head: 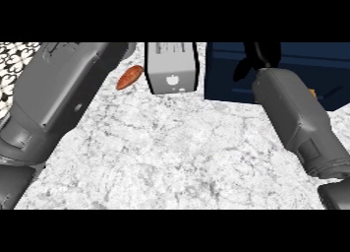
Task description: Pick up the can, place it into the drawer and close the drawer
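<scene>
Drawer (294, 64), dark blue, sits at 1 o'clock on the marble surface (178, 152). Right hand (254, 59) reaches over it, grip unclear; can unseen.

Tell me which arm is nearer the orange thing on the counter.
Left. The left forearm lies right beside the orange thing, just to its left. The right forearm is far across the counter, past the grey box, its hand over the dark blue drawer.

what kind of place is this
Probably a kitchen counter: a white marbled worktop, a silver toaster-like appliance at the back, an orange-brown food item beside it, and a dark blue drawer under the right hand.
</scene>
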Robot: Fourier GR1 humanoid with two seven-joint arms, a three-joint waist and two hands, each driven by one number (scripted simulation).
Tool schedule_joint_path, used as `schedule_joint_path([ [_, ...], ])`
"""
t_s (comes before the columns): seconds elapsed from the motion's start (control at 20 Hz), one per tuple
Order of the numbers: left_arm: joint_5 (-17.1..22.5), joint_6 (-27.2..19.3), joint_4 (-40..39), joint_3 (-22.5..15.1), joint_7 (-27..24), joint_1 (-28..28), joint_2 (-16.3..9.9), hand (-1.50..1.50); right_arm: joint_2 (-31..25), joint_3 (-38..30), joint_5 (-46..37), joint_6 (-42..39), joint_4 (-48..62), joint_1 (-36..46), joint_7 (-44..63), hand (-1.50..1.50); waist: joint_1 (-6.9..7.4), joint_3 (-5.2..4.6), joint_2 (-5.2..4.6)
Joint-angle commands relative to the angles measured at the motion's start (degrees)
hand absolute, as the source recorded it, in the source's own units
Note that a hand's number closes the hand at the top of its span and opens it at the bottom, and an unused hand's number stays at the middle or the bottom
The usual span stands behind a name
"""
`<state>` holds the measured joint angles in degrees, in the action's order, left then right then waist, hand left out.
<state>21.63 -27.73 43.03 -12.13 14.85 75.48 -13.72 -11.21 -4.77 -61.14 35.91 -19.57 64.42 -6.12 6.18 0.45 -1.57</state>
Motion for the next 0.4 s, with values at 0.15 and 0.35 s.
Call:
schedule_joint_path([
  [0.15,0.29,0.2,5.85,-0.17,2.86,-3.54,-2.22,-1.5,1.86,-6.58,7.52,1.17,-1.32,4.8,-5.85,-1.5,1.06,-0.27,0.76],
  [0.35,-0.12,0.61,8.5,-0.43,0.99,-7.03,-2.51,-1.5,0.93,-7.54,7.91,0.07,-0.32,7.25,-7.94,-1.5,-0.28,-0.34,0.37],
])
